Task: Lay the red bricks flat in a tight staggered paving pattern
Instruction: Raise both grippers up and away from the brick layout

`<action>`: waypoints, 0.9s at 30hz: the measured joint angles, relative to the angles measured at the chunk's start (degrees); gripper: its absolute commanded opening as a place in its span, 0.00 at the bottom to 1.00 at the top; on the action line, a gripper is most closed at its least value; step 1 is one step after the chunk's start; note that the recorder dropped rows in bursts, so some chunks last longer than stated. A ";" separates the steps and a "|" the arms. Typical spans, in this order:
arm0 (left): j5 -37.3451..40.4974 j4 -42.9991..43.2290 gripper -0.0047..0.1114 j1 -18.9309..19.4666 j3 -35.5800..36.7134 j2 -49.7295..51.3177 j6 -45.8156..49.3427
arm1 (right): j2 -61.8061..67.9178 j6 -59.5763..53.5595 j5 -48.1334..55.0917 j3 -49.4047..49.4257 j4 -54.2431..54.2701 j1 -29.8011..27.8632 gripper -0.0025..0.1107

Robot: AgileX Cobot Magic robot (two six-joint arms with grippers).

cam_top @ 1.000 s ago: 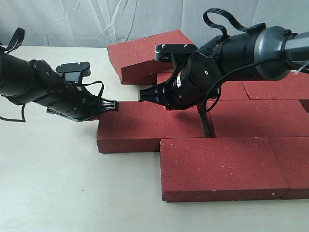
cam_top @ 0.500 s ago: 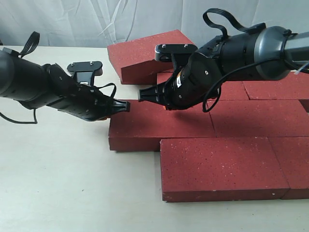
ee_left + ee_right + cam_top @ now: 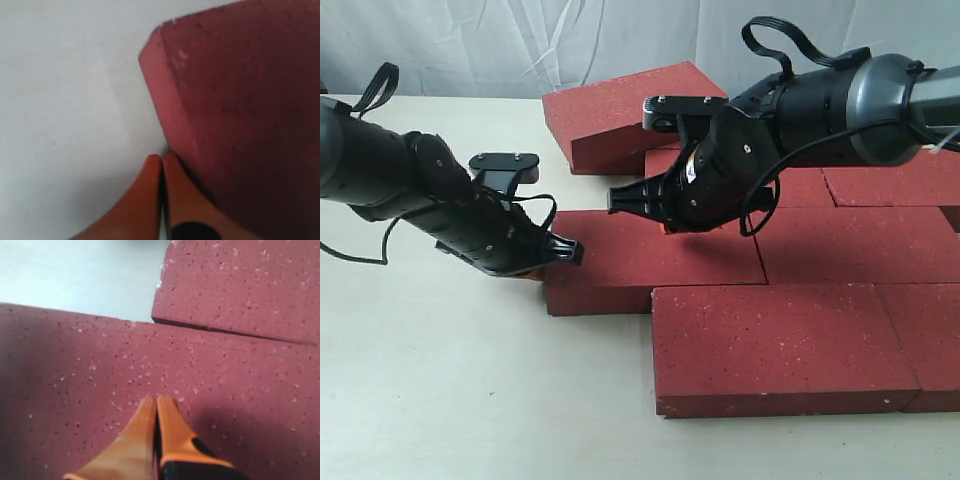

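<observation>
Several red bricks lie flat in rows. My left gripper [image 3: 558, 260] is shut, and its orange fingertips [image 3: 161, 159] touch the left end face of the middle-row brick [image 3: 660, 255], low at the table. That brick [image 3: 240, 100] butts against its right neighbour [image 3: 860, 245]. My right gripper [image 3: 666, 223] is shut too, with its tips [image 3: 157, 400] a little above the top of the same brick [image 3: 100, 390]. A front brick [image 3: 780, 345] lies staggered below it. One brick [image 3: 625, 105] at the back leans tilted on another.
More bricks fill the right side: a back row [image 3: 890, 185] and a front-right one [image 3: 930, 340]. Bare cream table [image 3: 440, 380] spreads to the left and front. A white cloth backdrop [image 3: 520, 40] hangs behind.
The left gripper pushed the middle-row brick to the right, closing the dark gap to its neighbour, then slid nearer along the brick's end. The right gripper stayed almost in place.
</observation>
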 measured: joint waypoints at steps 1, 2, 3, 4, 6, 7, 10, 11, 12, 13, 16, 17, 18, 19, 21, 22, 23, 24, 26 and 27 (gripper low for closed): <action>2.78 0.00 0.04 0.83 0.00 0.00 -0.27 | -0.31 0.00 1.91 0.00 0.37 0.00 0.02; 4.24 0.00 0.04 1.40 0.00 -0.13 -0.56 | -0.57 0.00 2.95 0.00 0.51 0.00 0.02; 6.12 0.09 0.04 2.03 0.00 -0.58 -0.87 | -1.36 -0.16 4.75 0.00 0.53 0.00 0.02; 7.21 0.09 0.04 2.35 0.00 -0.85 -1.19 | -1.57 -0.32 5.63 0.00 0.63 0.00 0.02; 9.34 0.33 0.04 2.67 0.00 -1.94 -1.37 | -2.39 -1.02 7.91 0.00 0.63 0.00 0.02; 10.24 0.33 0.04 2.77 0.00 -2.55 -1.50 | -2.71 -1.33 8.81 0.00 0.63 0.00 0.02; 12.88 0.57 0.04 2.77 0.00 -4.38 -1.74 | -4.09 -2.17 11.90 0.00 0.97 0.00 0.02; 13.90 0.57 0.04 2.77 0.00 -5.24 -2.43 | -4.52 -2.28 12.92 0.00 0.97 0.00 0.02; 14.33 0.79 0.04 2.77 0.00 -5.85 -3.06 | -4.94 -2.41 13.89 0.00 1.10 0.00 0.02; 14.73 1.13 0.04 2.77 0.00 -6.49 -3.67 | -5.28 -2.41 14.60 0.00 1.10 0.00 0.02; 15.61 4.84 0.04 2.77 0.00 -9.29 -8.18 | -6.72 -3.15 15.91 0.42 2.14 0.00 0.02; 15.86 6.51 0.04 2.77 0.00 -10.28 -10.30 | -7.23 -3.45 15.91 1.03 2.57 0.00 0.02; 16.17 8.91 0.04 2.77 0.00 -11.28 -12.37 | -7.89 -3.58 15.53 1.82 2.96 0.00 0.02; 16.66 11.56 0.04 2.77 0.00 -12.34 -14.47 | -8.57 -3.88 15.19 2.73 3.49 0.00 0.02; 17.88 16.92 0.04 2.77 0.00 -14.30 -18.10 | -9.72 -4.50 14.56 4.60 4.12 0.00 0.02; 18.52 19.46 0.04 2.77 0.00 -15.42 -20.04 | -10.29 -4.74 14.10 5.70 4.35 0.00 0.02; 19.08 21.29 0.04 2.77 0.00 -16.36 -20.85 | -10.85 -4.86 13.81 6.57 4.48 0.00 0.02; 19.77 23.45 0.04 2.77 0.00 -17.58 -22.01 | -11.39 -4.99 13.52 7.66 4.60 0.00 0.02; 21.27 26.36 0.04 2.81 0.00 -19.84 -23.22 | -12.38 -5.11 12.55 9.53 4.64 0.00 0.02; 21.85 27.58 0.04 2.81 0.00 -21.17 -23.46 | -12.94 -5.11 11.71 10.47 4.86 0.00 0.02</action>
